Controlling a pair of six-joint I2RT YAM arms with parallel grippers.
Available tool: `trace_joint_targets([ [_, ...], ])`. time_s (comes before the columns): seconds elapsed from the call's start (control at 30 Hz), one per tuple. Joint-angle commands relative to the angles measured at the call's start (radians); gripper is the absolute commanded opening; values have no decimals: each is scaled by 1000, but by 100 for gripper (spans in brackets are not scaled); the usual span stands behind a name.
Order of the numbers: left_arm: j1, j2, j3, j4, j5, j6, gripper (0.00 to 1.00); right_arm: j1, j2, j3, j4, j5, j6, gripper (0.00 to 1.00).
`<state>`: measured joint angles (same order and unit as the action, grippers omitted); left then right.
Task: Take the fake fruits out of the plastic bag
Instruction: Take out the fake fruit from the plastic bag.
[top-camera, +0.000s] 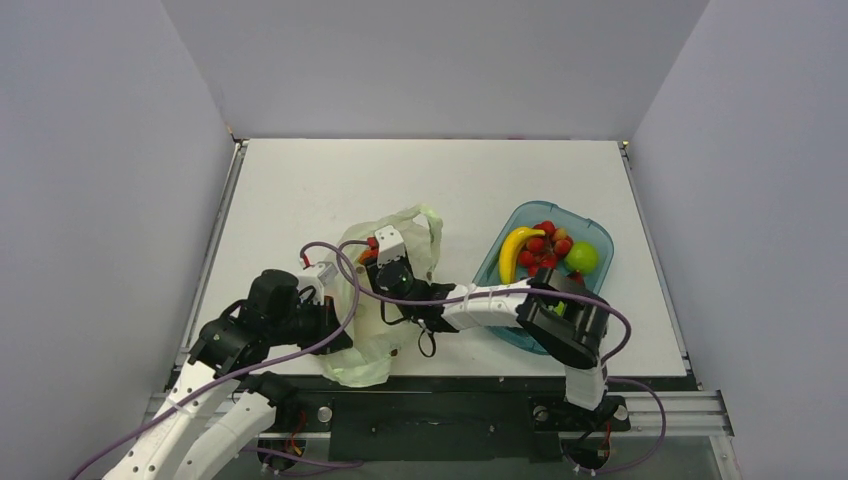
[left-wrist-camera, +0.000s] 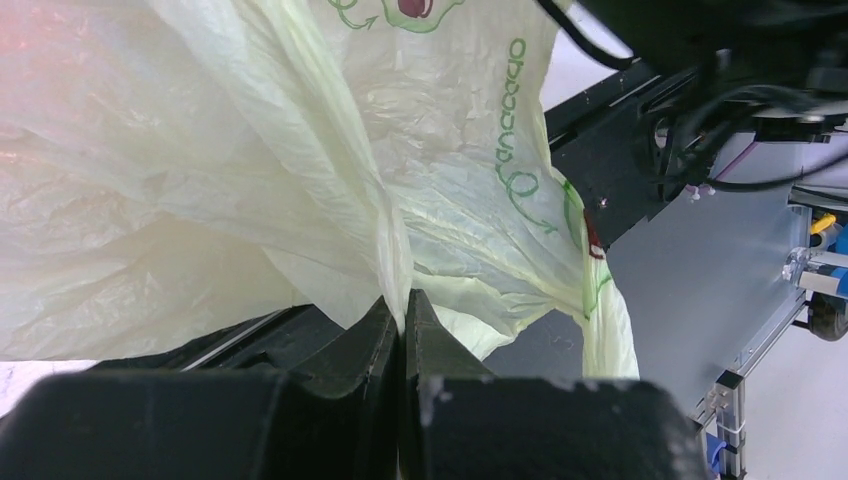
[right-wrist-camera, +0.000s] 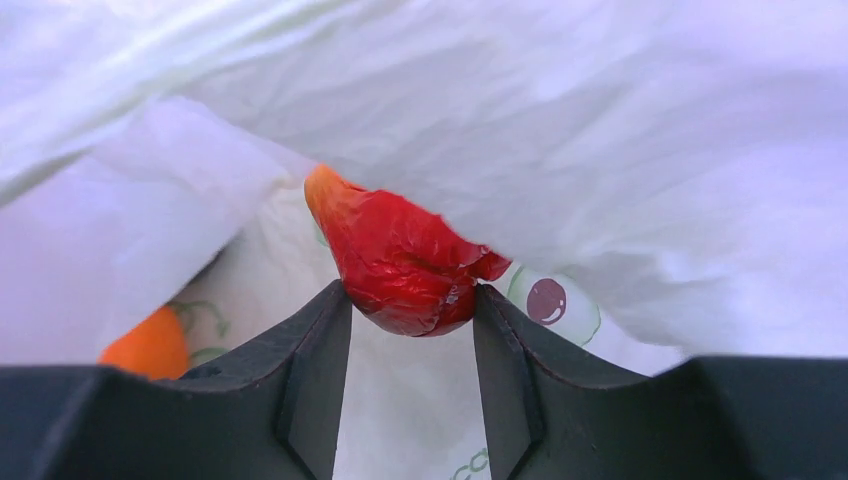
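Banana (top-camera: 511, 252) already in tray (top-camera: 493, 268). Left jaws clenched on bag (left-wrist-camera: 200, 180); right jaws grasping red fruit (right-wrist-camera: 405, 265) inside; orange fruit (right-wrist-camera: 150, 346) not yet out.

Left arm (top-camera: 250, 330) crouches low on the near-left, wrist angled toward the middle, and the left gripper (left-wrist-camera: 403, 300) has its jaws pressed flat together on a fold of the plastic bag (left-wrist-camera: 200, 150). Right arm (top-camera: 490, 303) stretches leftward from its base, and the right gripper (right-wrist-camera: 410, 300) has its jaws partly apart, pinching the red fruit (right-wrist-camera: 400, 255) from both sides.

table (top-camera: 400, 180): white | on it: 1 plastic bag (top-camera: 368, 362), near-left, perhaps partly lifted | 1 blue tray (top-camera: 492, 262), right, apart
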<state>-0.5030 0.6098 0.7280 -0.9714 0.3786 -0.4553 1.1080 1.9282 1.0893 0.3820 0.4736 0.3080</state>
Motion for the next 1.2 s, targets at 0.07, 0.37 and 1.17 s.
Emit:
trace_joint_targets([
  [0.07,1,-15,24,41,-15,11,0,9,-164,-106,-18,-148,66,0],
  [0.37,1,-38,109,88,-99,28,0,16,-376,-237,-94,-194,81,0],
  [1.17,1,-62,53,176,-147,42,0,-89,-1073,-189,-417,1,-100,0],
])
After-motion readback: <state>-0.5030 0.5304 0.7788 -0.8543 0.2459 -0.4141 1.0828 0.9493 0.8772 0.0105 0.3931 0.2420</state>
